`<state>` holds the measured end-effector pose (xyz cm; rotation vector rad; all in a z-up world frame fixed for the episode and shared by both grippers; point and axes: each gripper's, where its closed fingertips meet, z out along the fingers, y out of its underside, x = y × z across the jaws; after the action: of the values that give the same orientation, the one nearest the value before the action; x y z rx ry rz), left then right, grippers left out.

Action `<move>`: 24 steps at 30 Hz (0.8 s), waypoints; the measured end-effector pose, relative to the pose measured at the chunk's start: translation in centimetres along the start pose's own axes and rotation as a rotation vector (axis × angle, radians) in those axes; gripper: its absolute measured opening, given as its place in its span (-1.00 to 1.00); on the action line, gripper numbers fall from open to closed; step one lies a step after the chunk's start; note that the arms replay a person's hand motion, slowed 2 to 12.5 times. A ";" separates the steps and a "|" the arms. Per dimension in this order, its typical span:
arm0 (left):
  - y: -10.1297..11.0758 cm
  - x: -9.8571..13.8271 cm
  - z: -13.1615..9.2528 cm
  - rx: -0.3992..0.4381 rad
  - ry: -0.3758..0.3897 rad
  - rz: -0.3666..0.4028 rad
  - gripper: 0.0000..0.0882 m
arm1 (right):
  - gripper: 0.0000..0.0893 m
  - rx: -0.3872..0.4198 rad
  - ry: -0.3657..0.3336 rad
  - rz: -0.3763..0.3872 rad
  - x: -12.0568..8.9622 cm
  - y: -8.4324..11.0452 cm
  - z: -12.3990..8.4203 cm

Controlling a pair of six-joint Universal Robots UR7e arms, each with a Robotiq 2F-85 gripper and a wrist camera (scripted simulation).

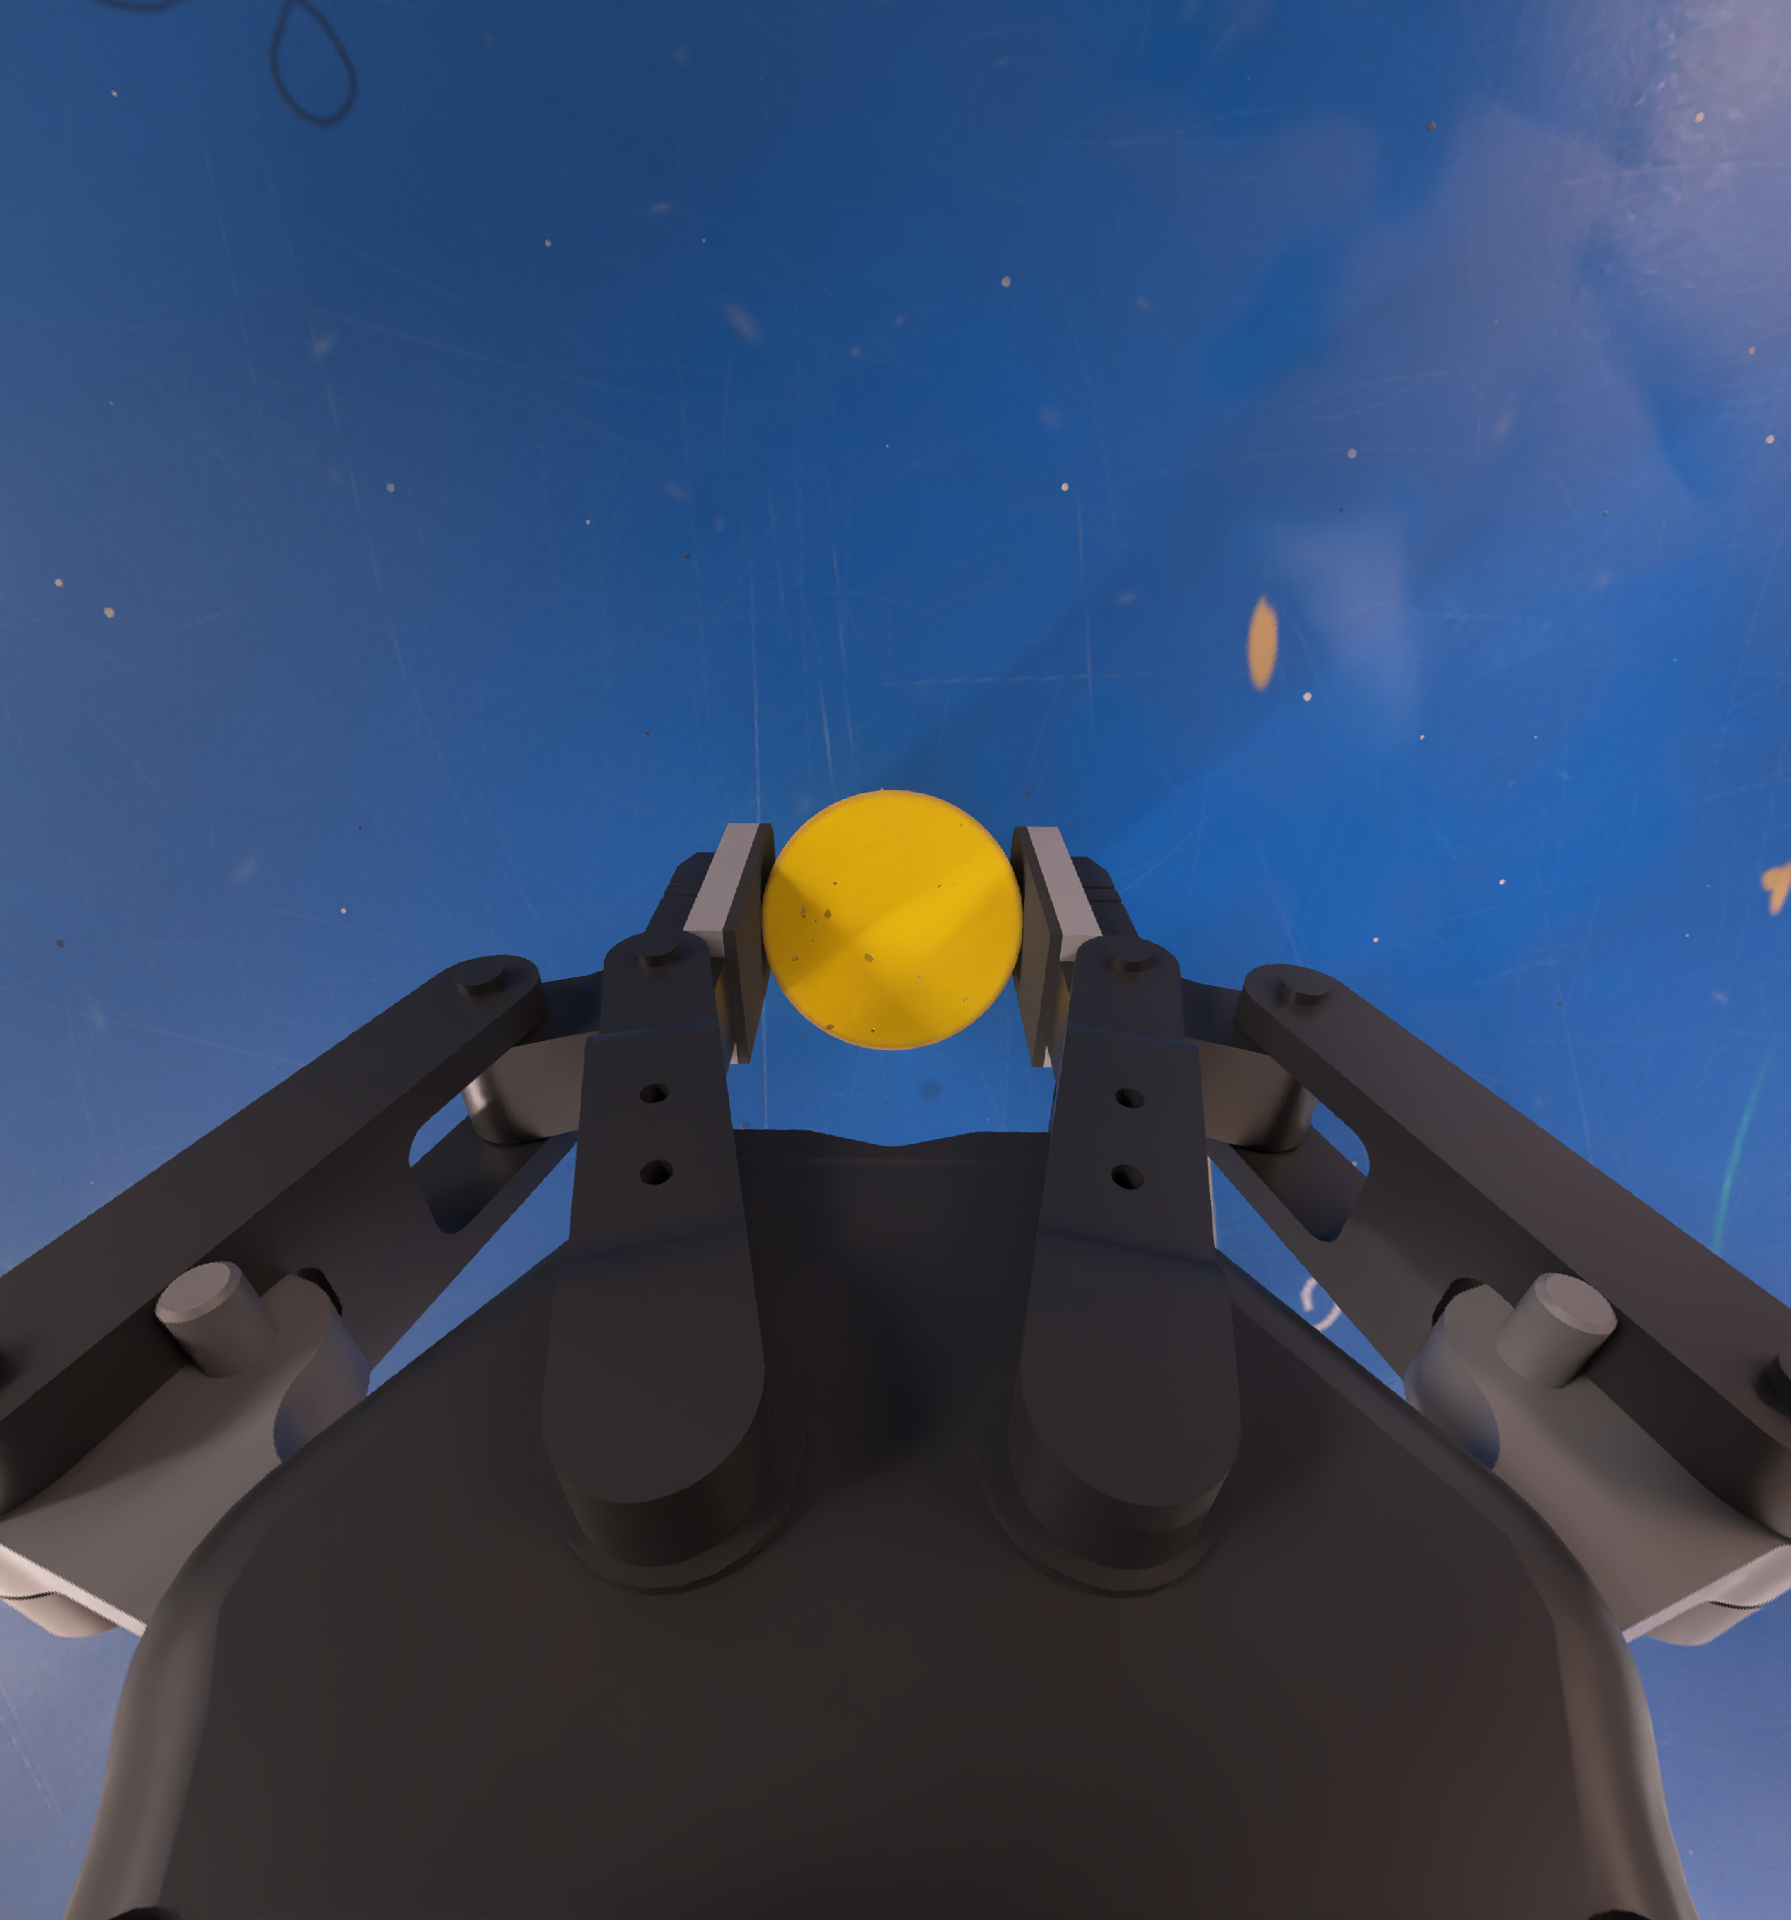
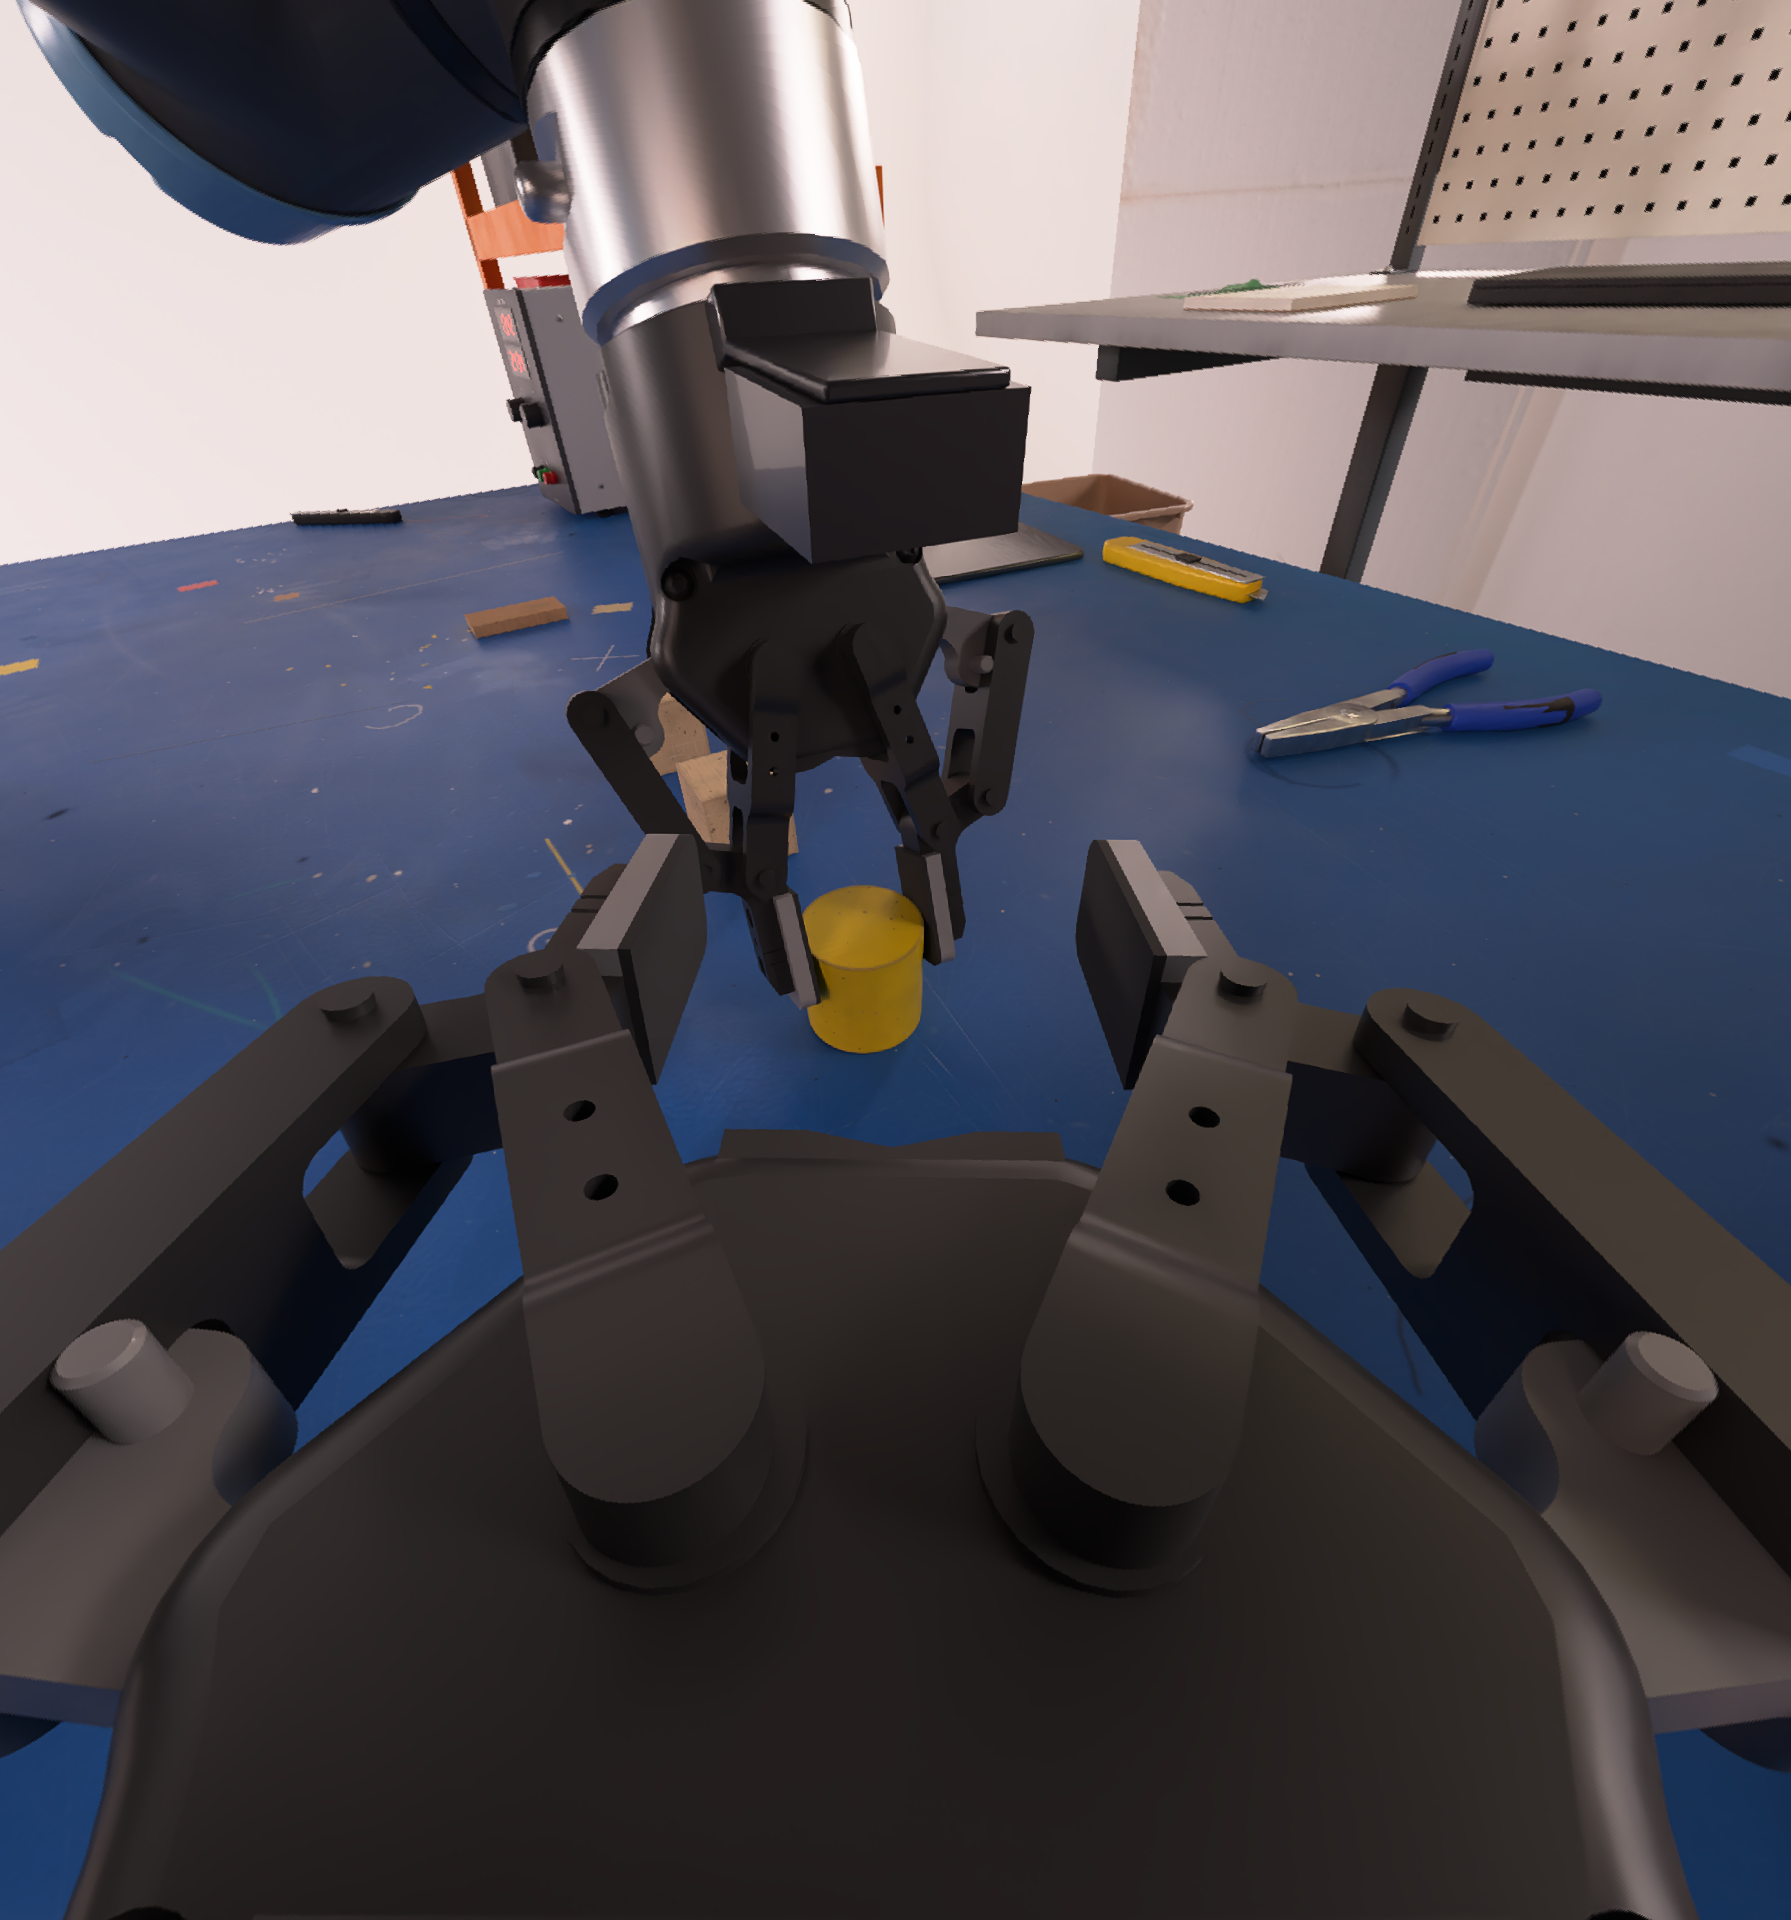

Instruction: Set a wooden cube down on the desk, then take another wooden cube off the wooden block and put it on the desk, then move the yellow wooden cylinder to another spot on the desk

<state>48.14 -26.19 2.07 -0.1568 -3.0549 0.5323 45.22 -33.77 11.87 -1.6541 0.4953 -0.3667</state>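
The yellow wooden cylinder (image 1: 891, 920) stands upright between the pads of my left gripper (image 1: 891, 862), which is shut on its sides from above. In the right wrist view the cylinder (image 2: 865, 997) is at or just above the blue desk (image 2: 247, 831), held by the left gripper (image 2: 860, 940). My right gripper (image 2: 891, 914) is open and empty, a short way in front of the cylinder. Two pale wooden cubes (image 2: 706, 795) sit on the desk behind the left gripper, partly hidden. A flat brown wooden block (image 2: 517, 615) lies farther back.
Blue-handled pliers (image 2: 1421, 712) and a yellow utility knife (image 2: 1182, 568) lie at the right. A grey power supply box (image 2: 558, 405) and a brown bin (image 2: 1109, 499) stand at the far edge. A shelf with a pegboard (image 2: 1390, 322) is at the back right.
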 end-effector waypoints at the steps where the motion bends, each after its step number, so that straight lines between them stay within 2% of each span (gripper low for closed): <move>1: 0.0 0.0 0.0 0.001 0.001 -0.001 -0.09 | 0.43 0.000 0.000 -0.001 0.0 0.0 0.0; 10: 0.0 -0.1 0.2 0.007 0.002 -0.005 -0.09 | 0.45 -0.004 -0.002 0.003 0.0 0.1 0.1; 11: 0.1 -0.1 0.2 0.008 0.000 -0.004 0.12 | 0.46 -0.004 -0.001 0.003 0.0 0.1 0.1; 13: 0.1 -0.2 0.3 0.011 -0.004 -0.006 0.41 | 0.51 -0.003 0.001 0.004 0.1 0.1 0.1; 16: 0.1 -0.2 0.3 0.016 -0.006 -0.016 0.73 | 0.57 -0.002 0.003 0.006 0.1 0.1 0.1; 21: 0.1 -0.5 -0.6 0.023 -0.026 -0.041 0.93 | 0.64 0.003 0.004 0.006 0.0 0.0 0.2; 24: 0.3 -0.9 -1.8 0.031 -0.060 -0.055 0.94 | 0.69 0.010 0.007 0.002 0.0 -0.1 0.1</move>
<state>49.12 -25.39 3.64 -0.0567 -3.0964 0.5914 45.33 -33.66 11.97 -1.6430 0.4999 -0.3735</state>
